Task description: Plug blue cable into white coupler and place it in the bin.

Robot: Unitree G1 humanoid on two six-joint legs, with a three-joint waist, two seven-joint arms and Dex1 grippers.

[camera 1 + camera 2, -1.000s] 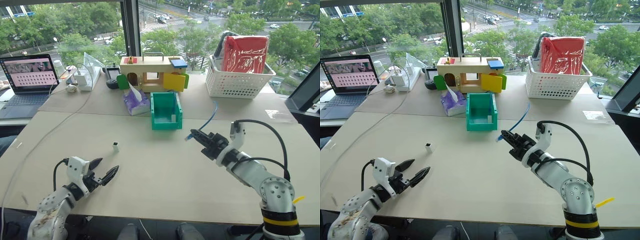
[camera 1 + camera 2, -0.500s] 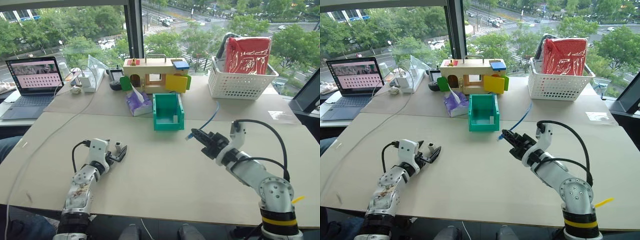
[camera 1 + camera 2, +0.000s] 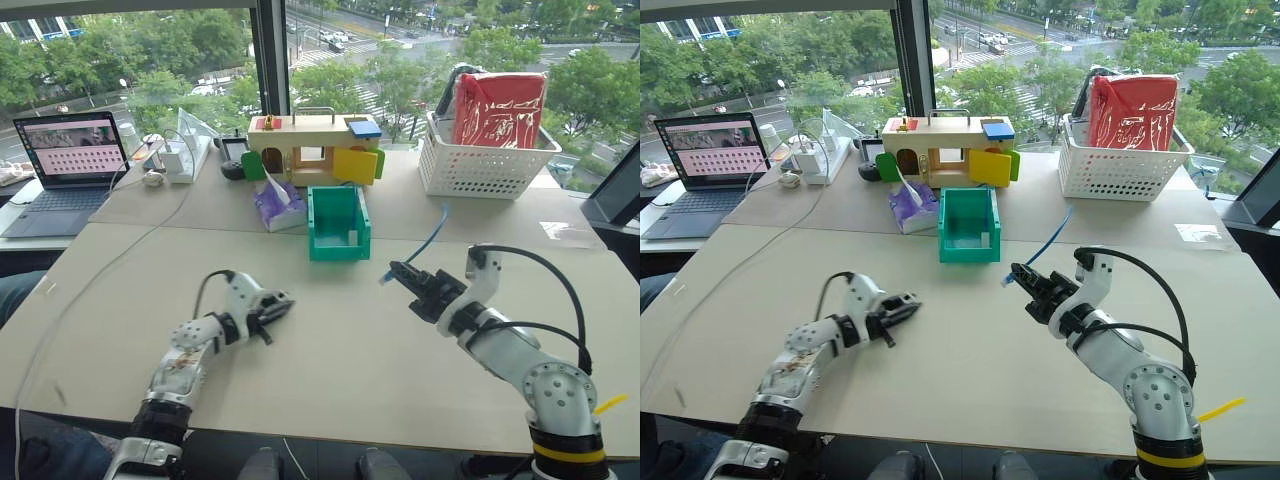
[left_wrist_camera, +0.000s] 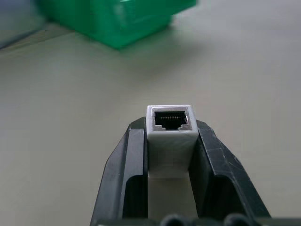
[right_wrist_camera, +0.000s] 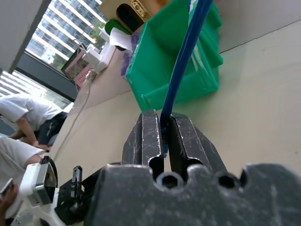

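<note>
My left gripper [image 3: 274, 305] is shut on the white coupler [image 4: 170, 125], a small boxy block whose dark socket faces up, just above the table's middle. To its right my right gripper [image 3: 402, 273] is shut on the blue cable [image 3: 430, 238] close to its plug end. From there the cable trails back over the table toward the white basket. The two gripper tips point at each other across a wide gap. The green bin [image 3: 316, 218] stands behind them with its low front wall toward me, and it also lies beyond the cable [image 5: 186, 52] in the right wrist view.
A white lattice basket [image 3: 487, 160] holding something red sits at the back right. A wooden toy house [image 3: 300, 148] and a purple tissue pack [image 3: 274, 206] stand behind the bin. A laptop [image 3: 62, 165] and a white cord [image 3: 105, 262] are on the left. A person [image 5: 23, 117] sits at the left side of the table.
My left gripper swung right to the coupler standing on the table, closed on it and carried it toward the middle. The right gripper stayed in place with the cable.
</note>
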